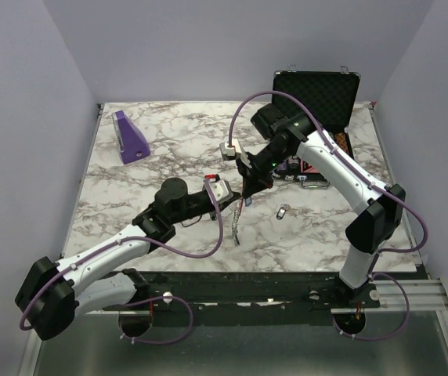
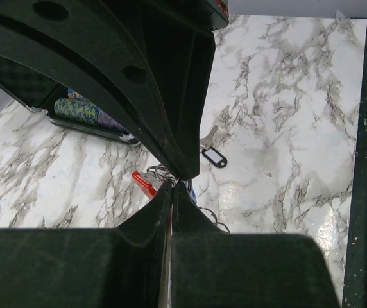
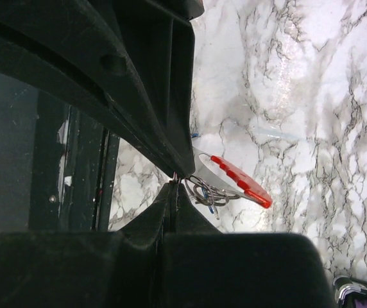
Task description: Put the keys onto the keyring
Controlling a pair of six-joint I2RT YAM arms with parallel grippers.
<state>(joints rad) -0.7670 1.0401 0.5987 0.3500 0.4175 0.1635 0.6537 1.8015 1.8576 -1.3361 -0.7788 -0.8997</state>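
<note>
"What's going on over that marble surface [image 1: 169, 157]?"

"Just our side of the black case [image 1: 318, 94], both arms meet. The right fingers [image 3: 151, 115] are clamped shut on the keyring [image 3: 241, 181], red clip showing."

"And the left fingers [image 2: 164, 96]?"

"Pressed nearly together at the ring wire; whether they grip it, I can't tell. Threading stage, I'd say. Next, the loose key [image 2: 212, 151] nearer us than the case wants fetching and careful lining-up."

The red-clipped keyring [image 3: 241, 181] carries bunched keys [image 3: 207, 192]; a dark-tagged key [image 2: 213, 156] lies flat nearby.
</note>
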